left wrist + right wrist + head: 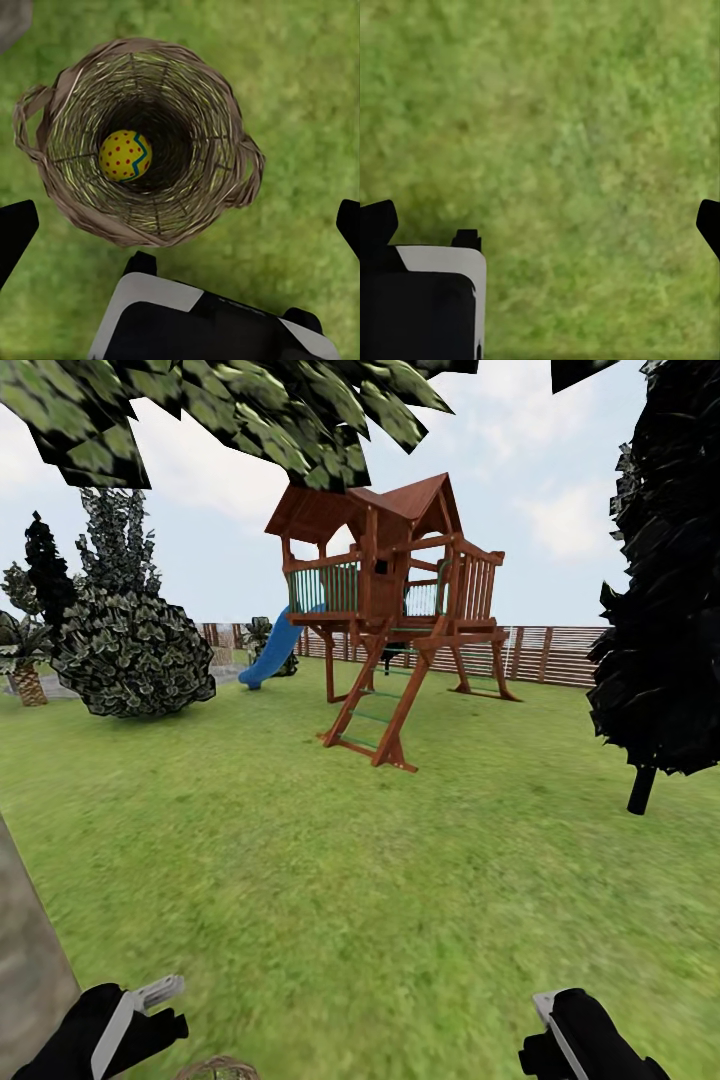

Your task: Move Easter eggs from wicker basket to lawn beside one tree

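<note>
The wicker basket (139, 142) stands on the lawn (300, 90) right below my left gripper (181, 229), which hangs open above it with its fingertips (16, 231) spread wide. One Easter egg (125, 155), yellow with red dots and a blue zigzag, lies at the basket's bottom. In the head view the left gripper (135, 1015) is at the lower left, and the basket's rim (215, 1068) peeks in at the bottom edge. My right gripper (542, 225) is open over bare grass, holding nothing; it also sits low right in the head view (560, 1030). A thick grey-brown tree trunk (30, 960) rises at the left edge.
A wooden play tower (395, 610) with a blue slide (270, 650) stands ahead on the lawn (400, 880). A black-leaved tree (665, 580) is at the right, a round bush (130, 655) at the left, a slatted fence (550, 653) behind.
</note>
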